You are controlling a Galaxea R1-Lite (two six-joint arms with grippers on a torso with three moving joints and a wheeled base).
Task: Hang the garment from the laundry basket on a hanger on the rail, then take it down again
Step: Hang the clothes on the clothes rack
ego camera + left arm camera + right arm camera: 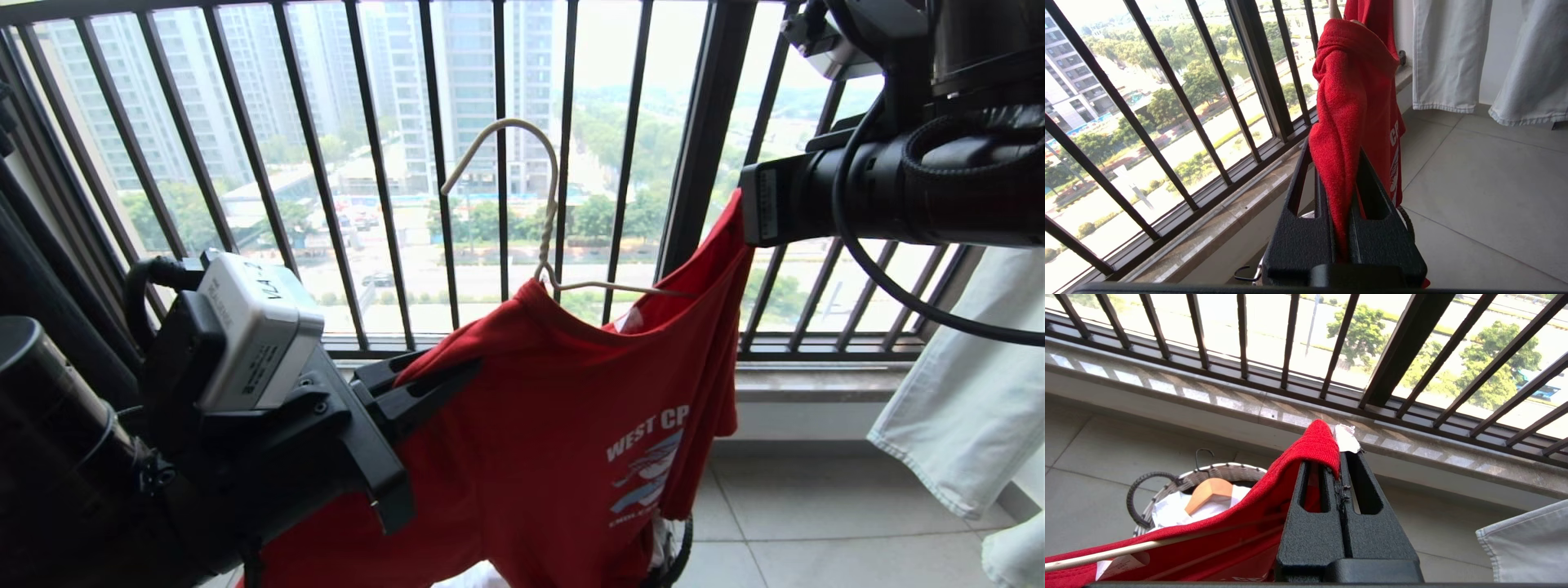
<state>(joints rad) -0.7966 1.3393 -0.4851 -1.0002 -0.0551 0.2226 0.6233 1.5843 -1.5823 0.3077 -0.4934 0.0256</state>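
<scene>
The garment (pixel 539 441), a red T-shirt with white "WEST C" lettering, is stretched in the air between my two grippers. My left gripper (pixel 457 371) at the lower left is shut on one shoulder; red cloth (pixel 1347 102) bunches up out of the left gripper (pixel 1334 150). My right gripper (pixel 744 220), higher at the right, is shut on the other shoulder's edge (pixel 1314 447) beside a white label. The white wire hanger (pixel 544 245) sits inside the neck with its hook standing free above. Its arm (pixel 1126 549) runs under the cloth. The laundry basket (pixel 1224 470) stands on the floor below. The rail is out of view.
The black barred window railing (pixel 375 204) and a stone sill (pixel 816 380) run close behind the shirt. Pale cloths (pixel 963 392) hang at the right over the tiled floor (pixel 816 531). In the basket lie a wooden hanger (pixel 1208 494) and white cloth (pixel 1167 510).
</scene>
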